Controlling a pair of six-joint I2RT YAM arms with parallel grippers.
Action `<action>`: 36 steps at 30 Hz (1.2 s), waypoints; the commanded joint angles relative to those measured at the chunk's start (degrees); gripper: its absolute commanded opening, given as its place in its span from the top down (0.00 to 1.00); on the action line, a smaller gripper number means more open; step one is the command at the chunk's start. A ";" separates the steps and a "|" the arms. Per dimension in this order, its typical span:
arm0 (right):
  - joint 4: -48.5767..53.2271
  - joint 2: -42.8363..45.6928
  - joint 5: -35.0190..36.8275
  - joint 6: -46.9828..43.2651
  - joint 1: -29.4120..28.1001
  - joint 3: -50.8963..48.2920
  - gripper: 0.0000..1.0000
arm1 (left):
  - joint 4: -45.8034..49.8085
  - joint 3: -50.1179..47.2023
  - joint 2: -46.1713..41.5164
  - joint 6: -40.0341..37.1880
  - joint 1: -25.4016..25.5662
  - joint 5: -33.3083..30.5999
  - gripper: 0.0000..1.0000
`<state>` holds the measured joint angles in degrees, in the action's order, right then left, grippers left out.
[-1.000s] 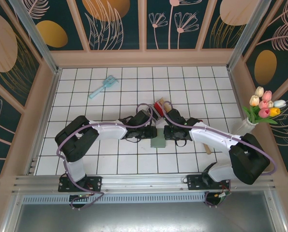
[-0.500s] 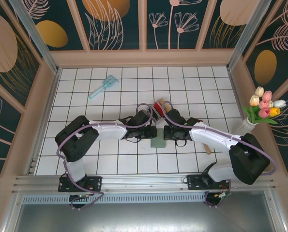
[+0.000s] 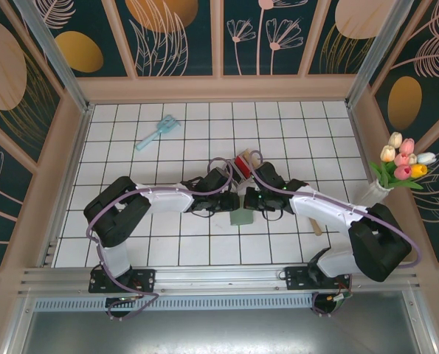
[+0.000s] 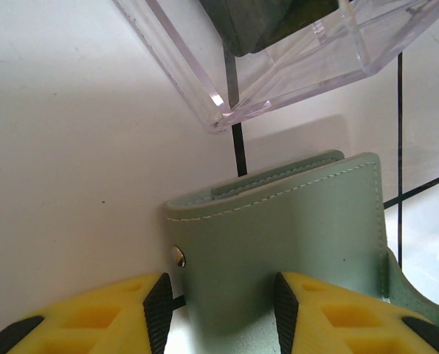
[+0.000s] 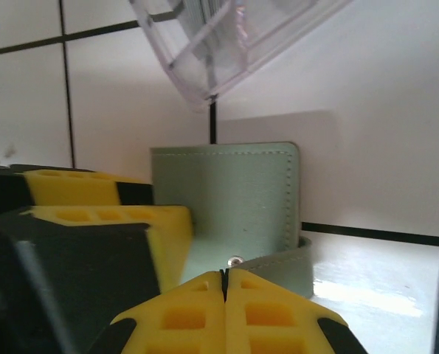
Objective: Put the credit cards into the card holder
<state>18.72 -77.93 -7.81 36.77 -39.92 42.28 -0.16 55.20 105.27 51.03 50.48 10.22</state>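
The flat sage-green folding card holder (image 4: 293, 228) lies on the white tiled bench (image 3: 130, 158), with the left claw (image 4: 219, 310) on its left and the right claw (image 5: 225, 295) on its right. Just behind it sits the clear plastic box (image 4: 293, 66) (red credit cards (image 3: 241, 160) inside).

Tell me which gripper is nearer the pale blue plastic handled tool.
Left. The left gripper is at the sage-green folding wallet, nearer the bases and right of the tool; the right gripper sits just beyond it, farther right.
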 commanded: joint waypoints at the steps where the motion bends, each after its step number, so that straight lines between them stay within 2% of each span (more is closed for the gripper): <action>1: -5.33 -1.17 -4.45 2.36 0.37 -1.01 1.00 | 0.20 -0.86 3.25 -0.64 0.55 2.86 0.56; 7: -6.52 -2.85 -2.57 3.29 0.72 -2.32 1.00 | 0.16 -0.97 3.20 -0.59 0.58 2.88 0.58; 16: -10.10 -3.27 -6.53 3.98 2.56 -6.10 1.00 | -0.37 -0.80 3.42 -0.47 0.52 3.22 0.62; 30: -7.95 -6.56 -6.77 1.61 1.78 -6.82 1.00 | -0.71 -1.16 3.67 -0.04 0.58 3.10 0.63; 36: -3.97 -6.01 -4.01 -0.56 1.09 -7.04 1.00 | -0.84 -1.67 3.26 0.52 0.58 2.42 0.64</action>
<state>8.32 -82.65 -13.26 37.93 -37.87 37.15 -1.45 55.07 105.82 51.09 50.35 11.05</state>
